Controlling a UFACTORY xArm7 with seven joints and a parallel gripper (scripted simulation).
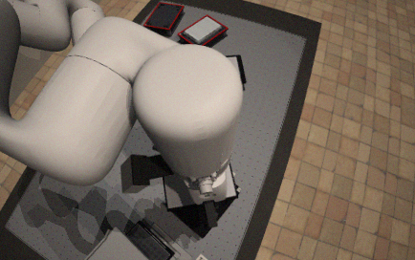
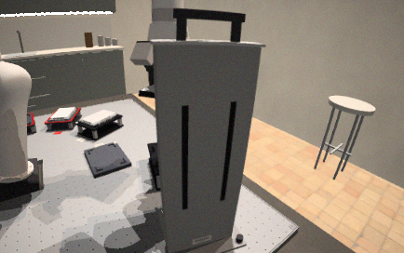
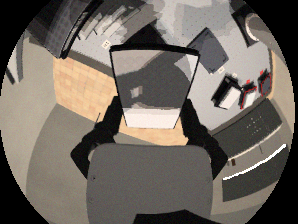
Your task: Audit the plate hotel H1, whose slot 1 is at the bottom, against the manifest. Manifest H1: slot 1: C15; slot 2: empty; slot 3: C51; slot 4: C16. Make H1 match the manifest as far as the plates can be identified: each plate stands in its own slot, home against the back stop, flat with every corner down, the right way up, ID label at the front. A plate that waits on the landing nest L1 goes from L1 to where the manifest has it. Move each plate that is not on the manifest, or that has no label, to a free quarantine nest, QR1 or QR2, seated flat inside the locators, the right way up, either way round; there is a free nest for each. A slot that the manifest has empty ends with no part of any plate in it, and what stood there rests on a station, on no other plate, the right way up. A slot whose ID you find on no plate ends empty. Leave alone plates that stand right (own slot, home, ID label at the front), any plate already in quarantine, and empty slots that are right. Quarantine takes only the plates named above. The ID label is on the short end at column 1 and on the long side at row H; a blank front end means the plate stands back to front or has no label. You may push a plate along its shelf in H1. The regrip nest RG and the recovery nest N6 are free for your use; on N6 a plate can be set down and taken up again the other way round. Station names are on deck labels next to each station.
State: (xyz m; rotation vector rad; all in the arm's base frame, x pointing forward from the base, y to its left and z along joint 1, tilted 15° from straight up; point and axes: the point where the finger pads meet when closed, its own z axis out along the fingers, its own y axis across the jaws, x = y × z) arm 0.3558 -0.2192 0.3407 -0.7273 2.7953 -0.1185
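My gripper [image 3: 152, 104] is shut on a white plate [image 3: 154, 88], with one finger on each long side. The plate hangs level, high above the deck. In the top view the plate [image 1: 221, 187] shows just under my wrist, above a dark nest [image 1: 201, 216]. In the exterior view the held plate is a thin dark-edged piece partly hidden behind the left edge of the hotel H1 [image 2: 205, 139]. That view shows only the hotel's closed back, so its slots are hidden. I cannot read any label on the held plate.
Two red-edged quarantine nests stand at the far end: one empty [image 1: 163, 15], one holding a white plate [image 1: 203, 30]. A raised nest with a white plate [image 2: 99, 121] and a flat dark nest [image 2: 107, 158] lie left of the hotel. My arm [image 1: 143, 100] hides much of the deck. A stool [image 2: 346, 130] stands off the table.
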